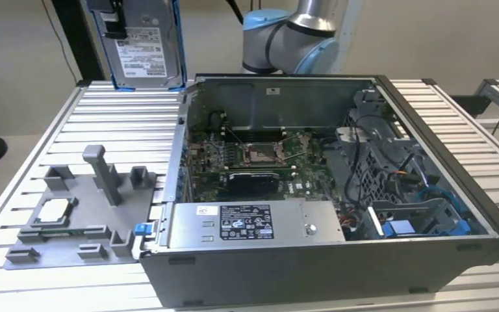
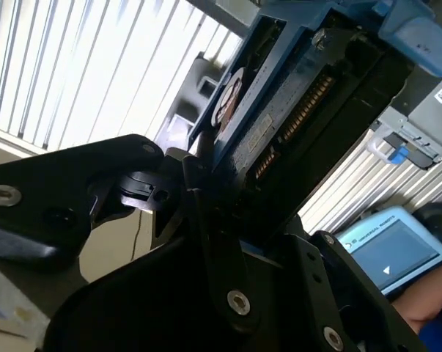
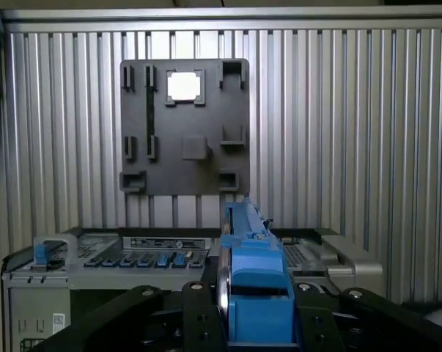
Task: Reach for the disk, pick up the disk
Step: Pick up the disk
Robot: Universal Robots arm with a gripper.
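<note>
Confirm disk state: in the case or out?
Out. The disk is held upright in the air, outside the open case; in the first wrist view the tool is shut on its blue frame.

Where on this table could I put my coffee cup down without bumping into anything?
The table is bare between the grey fixture tray and its far edge, below the raised disk, and again at the exterior view's right of the computer case. Inside the case, boards and cables crowd everything.
</note>
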